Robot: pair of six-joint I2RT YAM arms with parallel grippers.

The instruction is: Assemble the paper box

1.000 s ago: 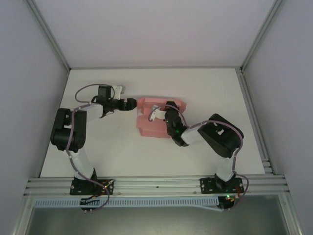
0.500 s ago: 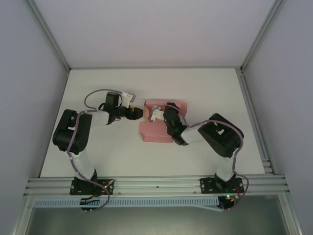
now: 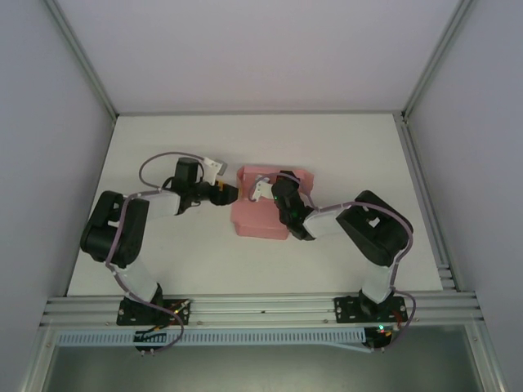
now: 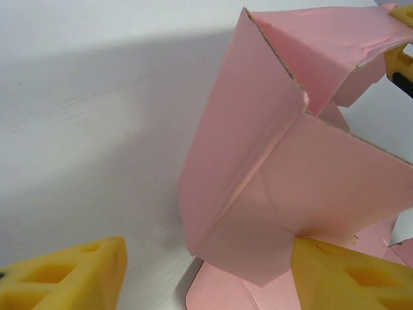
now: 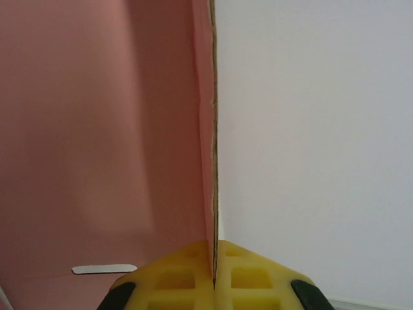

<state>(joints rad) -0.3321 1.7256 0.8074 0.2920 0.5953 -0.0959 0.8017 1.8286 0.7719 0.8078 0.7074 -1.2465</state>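
Both right fingers (image 5: 174, 281) pinching paper box (image 3: 257, 222) edge, left fingers (image 4: 64, 278) spread

A white table (image 3: 343, 147) sits inside pale grey walls (image 3: 49, 163), edged by aluminium frame rails (image 3: 261, 307).

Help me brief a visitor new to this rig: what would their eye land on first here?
The pink paper box, partly folded at mid-table, stands out against the white table. The right gripper is shut on the edge of one upright wall; the left gripper is open, facing a raised folded corner on the box's left side.
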